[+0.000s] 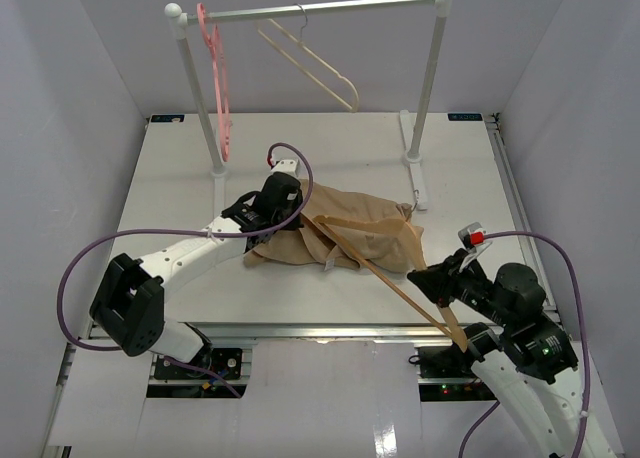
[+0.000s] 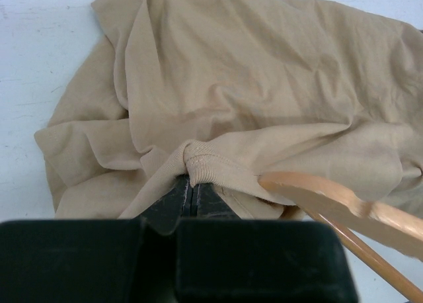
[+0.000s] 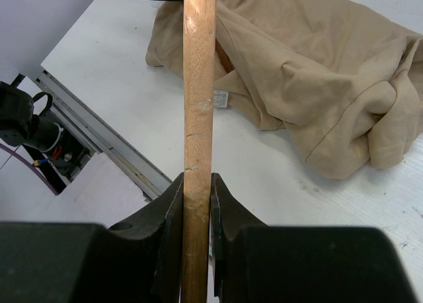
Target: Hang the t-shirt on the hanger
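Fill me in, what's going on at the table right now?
The left gripper, jaws shut, pinches a ribbed edge of the t-shirt, which lies crumpled on the table. The right gripper clamps the wooden hanger by one arm, and the hanger's other end lies right beside that pinched edge. The shirt is not on the hanger yet. Behind, a pink hanger and a cream hanger hang on the rack.
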`<state>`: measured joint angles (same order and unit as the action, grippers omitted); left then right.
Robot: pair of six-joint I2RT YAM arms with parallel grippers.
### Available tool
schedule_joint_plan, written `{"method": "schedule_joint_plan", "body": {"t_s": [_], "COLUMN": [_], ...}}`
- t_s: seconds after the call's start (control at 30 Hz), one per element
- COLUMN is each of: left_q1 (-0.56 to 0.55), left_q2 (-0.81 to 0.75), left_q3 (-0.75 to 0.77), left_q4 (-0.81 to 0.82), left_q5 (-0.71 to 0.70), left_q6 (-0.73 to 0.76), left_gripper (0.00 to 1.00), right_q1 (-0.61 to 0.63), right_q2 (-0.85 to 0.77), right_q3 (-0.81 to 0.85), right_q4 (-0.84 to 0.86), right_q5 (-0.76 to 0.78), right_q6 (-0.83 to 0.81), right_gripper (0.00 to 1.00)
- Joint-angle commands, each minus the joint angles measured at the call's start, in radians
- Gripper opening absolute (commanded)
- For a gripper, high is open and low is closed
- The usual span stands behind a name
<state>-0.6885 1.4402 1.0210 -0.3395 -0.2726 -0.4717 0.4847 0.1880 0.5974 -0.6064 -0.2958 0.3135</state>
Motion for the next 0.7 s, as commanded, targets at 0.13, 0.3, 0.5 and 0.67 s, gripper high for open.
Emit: {"method": "schedule_joint_plan", "body": {"t_s": [0.13, 0.3, 0.5, 0.67], "left_q1": [0.009, 0.011, 0.010, 0.010], "left_q2": [0.016, 0.014, 0.027, 0.025], "left_q3": [0.038, 0.021, 0.033, 0.020], "left_q4": [0.008, 0.025, 0.025, 0.035], "left_q5": [0.001, 0.005, 0.021, 0.035], "left_q6": [-0.005, -0.006, -0.005, -0.008], "left_gripper": [0.00, 0.00, 0.00, 0.00], "right_q1": [0.002, 0.002, 0.002, 0.002], "right_q2": [-0.035, -0.026, -0.045, -0.036], "right_q3": [0.091, 0.053, -0.045, -0.096], "right_q4": [-0.029, 0.001, 0.090, 0.143], "right_q5": [-0.028, -0.059, -0.094, -0.078], "right_q6": [-0.016, -0.008, 0.044, 0.067], "right_gripper": [0.08, 0.08, 0.08, 0.08]}}
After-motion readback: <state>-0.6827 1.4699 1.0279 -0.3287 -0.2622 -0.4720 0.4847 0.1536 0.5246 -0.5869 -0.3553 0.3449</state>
